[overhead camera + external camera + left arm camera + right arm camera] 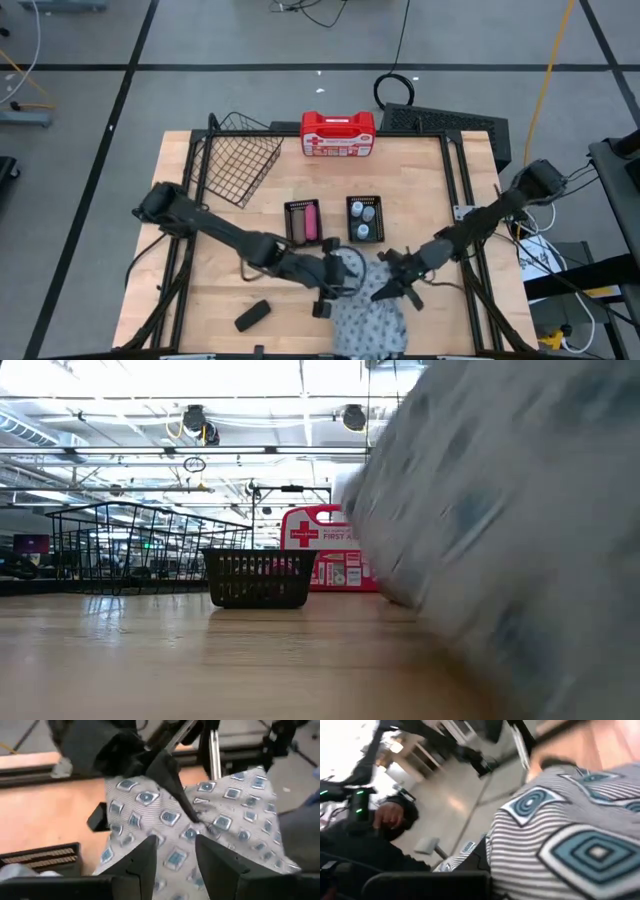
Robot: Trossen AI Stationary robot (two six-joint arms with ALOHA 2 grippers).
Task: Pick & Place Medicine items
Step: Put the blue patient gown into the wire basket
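A grey cloth pouch with a blue square pattern is held up above the table's near part, and both grippers are at it. My right gripper is shut on its right side. My left gripper is open at its left side, with cloth showing between the fingers; whether they touch it, I cannot tell. One black mesh tray holds a pink and a brown block. The other tray holds whitish round bottles. A black block lies flat on the wood near the left front. My right gripper holds the pouch at a raised fold near its upper middle, coming in slanting from the table's right. In the left wrist view one dark finger ends on that fold. In its own wrist view the cloth hides the fingers.
A red-and-white first-aid case stands at the far edge, with a tilted wire basket to its left. In the low view the cloth fills the right half. Bare wood lies left of the arms.
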